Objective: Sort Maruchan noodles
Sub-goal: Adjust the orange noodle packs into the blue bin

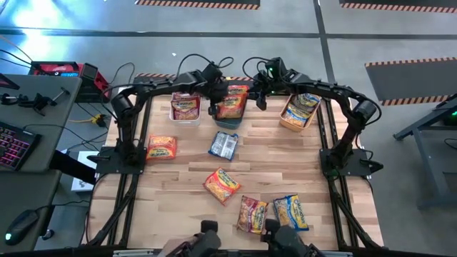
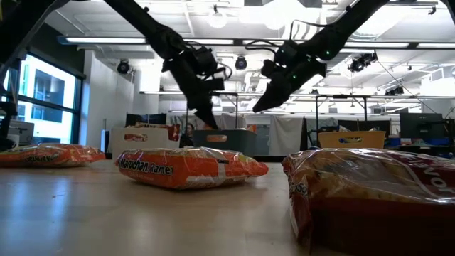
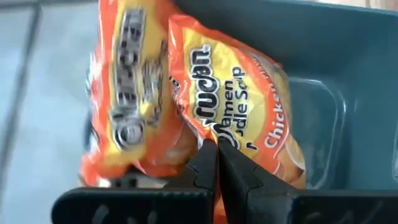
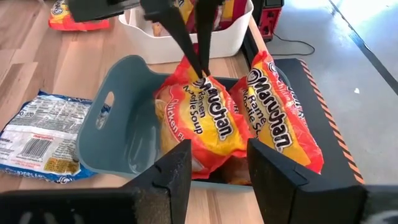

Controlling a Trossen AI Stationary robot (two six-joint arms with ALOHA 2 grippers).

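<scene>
Left pincer (image 3: 216, 163) (fingers pressed together) touches orange noodle packet (image 3: 249, 112) in teal bin (image 3: 348, 81).

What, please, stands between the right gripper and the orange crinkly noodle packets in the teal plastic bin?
Only the left gripper, shut, tips on one orange packet in the teal bin; the right gripper hovers open.

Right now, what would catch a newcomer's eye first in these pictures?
Both arms meet over the teal bin at the table's far edge: the left gripper touches an orange packet in it with shut fingers, and the right gripper hovers close by. Loose packets lie scattered across the table.
</scene>
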